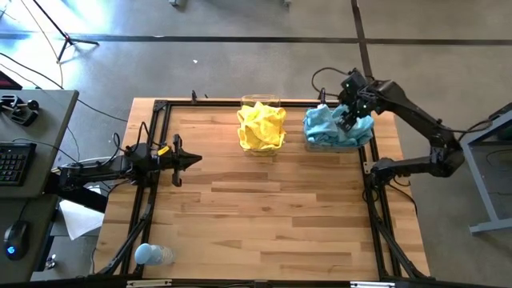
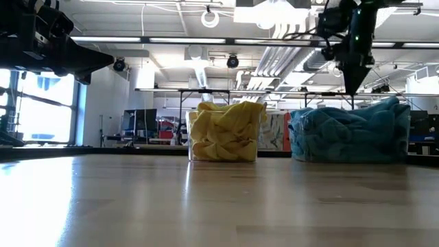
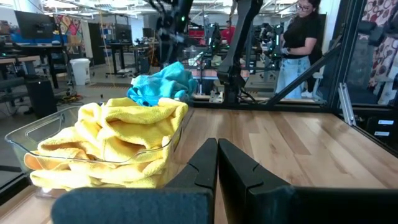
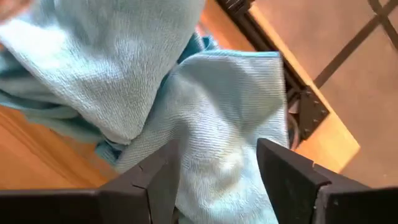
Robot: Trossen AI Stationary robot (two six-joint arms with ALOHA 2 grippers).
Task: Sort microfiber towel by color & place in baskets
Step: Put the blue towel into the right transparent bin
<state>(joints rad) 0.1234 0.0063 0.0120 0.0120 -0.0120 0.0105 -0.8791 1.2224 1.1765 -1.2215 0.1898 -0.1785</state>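
Your left claw sits together, empty, over the table's left side. Yellow towels fill the middle basket at the far edge. Just right of it, teal towels heap over the second basket. Your right claw hangs right over that teal heap, fingers apart, gripping nothing. Pale blue bottle lies at the near-left corner.

A wooden table stood on a grey floor. Left of the table sat a desk with a keyboard and mouse. Beyond the table, ceiling lights glowed, and a person stood.
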